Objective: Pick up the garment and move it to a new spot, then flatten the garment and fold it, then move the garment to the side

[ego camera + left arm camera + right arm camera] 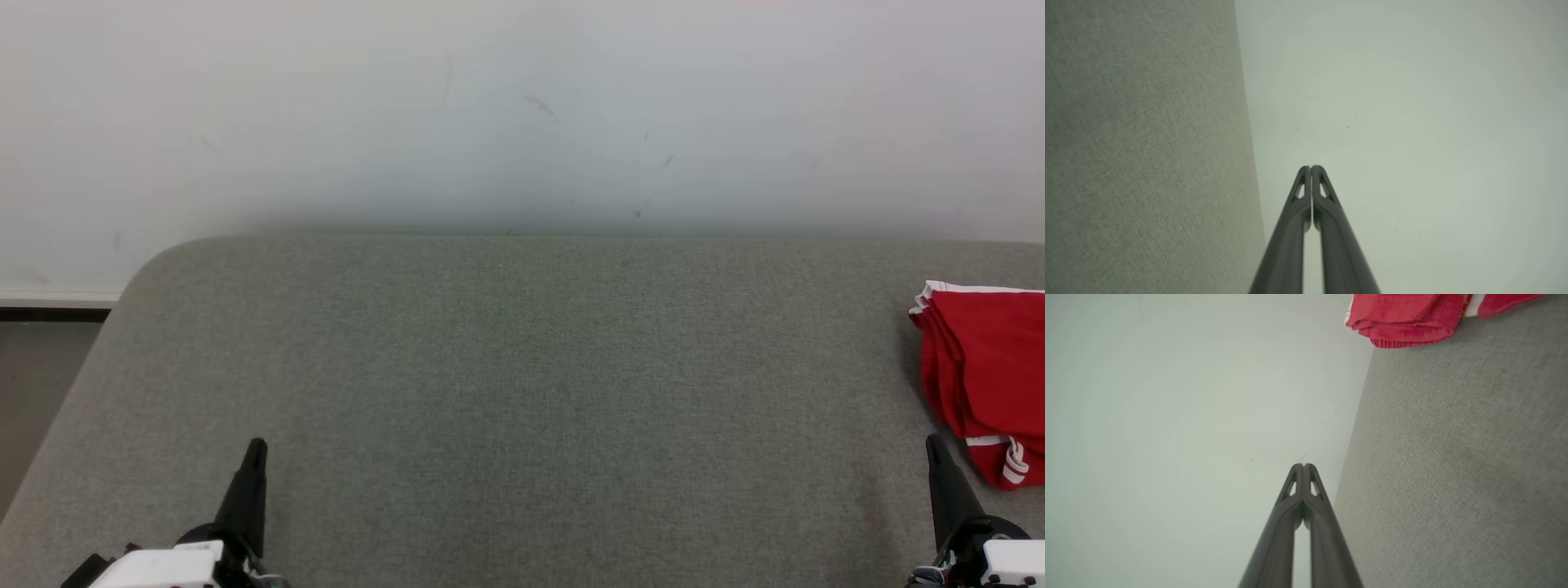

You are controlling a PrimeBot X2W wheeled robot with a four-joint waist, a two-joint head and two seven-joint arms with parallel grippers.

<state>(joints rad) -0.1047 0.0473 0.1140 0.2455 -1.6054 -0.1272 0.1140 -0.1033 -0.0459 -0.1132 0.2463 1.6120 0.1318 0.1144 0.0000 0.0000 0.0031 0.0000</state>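
Note:
A red garment (992, 380) with white trim lies folded in a stack at the right edge of the grey fabric surface (522, 392). In the right wrist view the garment (1404, 316) shows at the top edge, its layered hems facing me. My left gripper (256, 447) rests at the lower left, shut and empty, its tips pressed together (1310, 167). At the lower right my right gripper (933, 443) is shut too, holding nothing, with its tips (1303, 465) joined. It stands just left of the garment's near corner, apart from it.
A pale wall (522, 114) rises directly behind the grey surface. The surface's rounded far left corner (155, 261) drops to a floor strip (41, 384) with a dark baseboard.

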